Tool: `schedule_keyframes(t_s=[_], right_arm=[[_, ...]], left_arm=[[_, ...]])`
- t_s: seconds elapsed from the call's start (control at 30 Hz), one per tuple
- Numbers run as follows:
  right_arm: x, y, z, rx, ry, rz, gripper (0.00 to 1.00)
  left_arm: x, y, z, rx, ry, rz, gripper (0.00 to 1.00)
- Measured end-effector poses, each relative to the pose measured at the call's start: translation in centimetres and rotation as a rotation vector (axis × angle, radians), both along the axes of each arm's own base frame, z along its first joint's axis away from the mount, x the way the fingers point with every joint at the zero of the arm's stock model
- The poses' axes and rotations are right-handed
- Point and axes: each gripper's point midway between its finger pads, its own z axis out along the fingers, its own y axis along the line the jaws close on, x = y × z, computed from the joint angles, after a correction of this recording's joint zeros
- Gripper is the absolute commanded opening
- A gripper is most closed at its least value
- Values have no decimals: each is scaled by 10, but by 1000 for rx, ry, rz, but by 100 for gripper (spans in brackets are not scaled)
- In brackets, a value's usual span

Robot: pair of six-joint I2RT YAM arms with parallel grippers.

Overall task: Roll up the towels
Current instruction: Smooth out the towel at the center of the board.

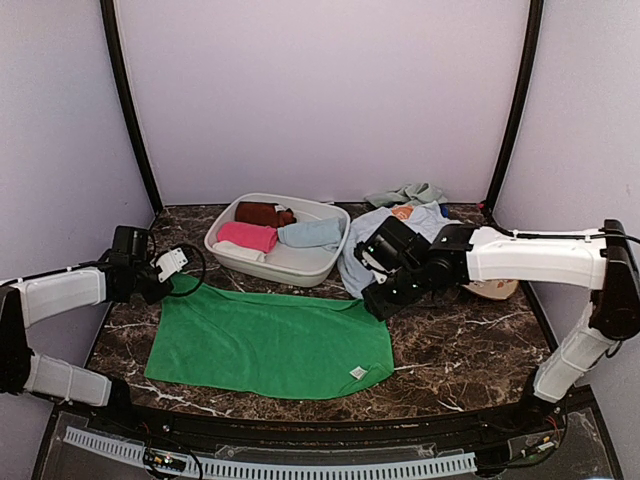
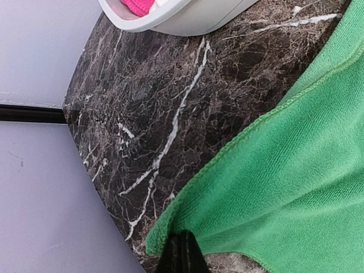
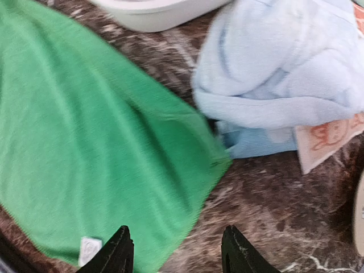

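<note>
Pinched shut on the far left corner of the green towel (image 2: 296, 187): left claw (image 2: 182, 257). Half open, holding nothing, over that towel's right edge: right claw (image 3: 176, 239). Spread flat on the marble table (image 1: 460, 340), in front of a white basin (image 1: 290, 264); pale blue towel (image 3: 273, 62) heaped just beside.

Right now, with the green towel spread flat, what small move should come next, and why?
Probably lower the right gripper and close its open jaws on the far-right corner of the green towel. The towel lies flat, the left gripper looks shut on the far-left corner, and the right one hangs open over the right edge.
</note>
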Motion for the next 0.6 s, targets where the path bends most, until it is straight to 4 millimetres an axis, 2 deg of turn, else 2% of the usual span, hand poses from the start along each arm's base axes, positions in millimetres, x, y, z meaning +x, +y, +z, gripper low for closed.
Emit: schedule_keyframes(t_s=[0.07,0.13,0.17,0.27,0.4,0.6], right_arm=[[-26,15,2,46,15,54,52],[-53,27,-7,87,57,103,52],[-66,30,-18,99,95,122,52],[-88,23,-51,89,197,126,52],[-102,22,-72,102,283,131,48],[-108,40,-67,188,316,165,25]], left_arm=[[1,0,-5,-4,13,7,0],[1,0,-9,-8,23,14,0],[1,0,-10,-10,26,17,0],[1,0,-12,-17,30,24,0],[1,0,-12,-21,29,29,0],[1,0,-12,-26,29,34,0]])
